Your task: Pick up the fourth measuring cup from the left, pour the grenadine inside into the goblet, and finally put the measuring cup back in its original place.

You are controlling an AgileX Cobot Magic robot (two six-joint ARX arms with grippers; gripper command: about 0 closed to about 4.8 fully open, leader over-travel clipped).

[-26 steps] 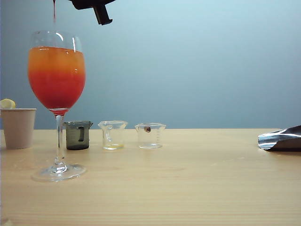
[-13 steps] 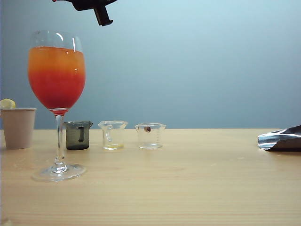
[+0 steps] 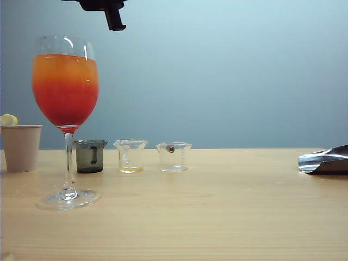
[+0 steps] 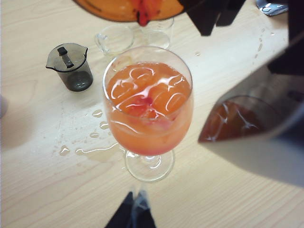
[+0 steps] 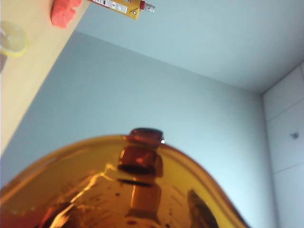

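Amber measuring cup (image 4: 124, 9) sits tipped above the goblet (image 4: 148, 111), clamped in the right gripper (image 3: 109, 8), red grenadine (image 4: 145, 10) at its spout. Left gripper (image 4: 133, 213) hovers near the goblet's rim, fingers together; grey cup (image 4: 71, 66) stands beside.

Goblet (image 3: 66, 117): left, near on table (image 3: 217, 217). Paper cup (image 3: 20, 147): far left, behind. Three small cups (image 3: 130, 155): row right of goblet, farther back. Right gripper (image 3: 106, 8): above goblet, holding fourth measuring cup (image 4: 128, 7). Left gripper (image 4: 130, 216): near goblet's rim.
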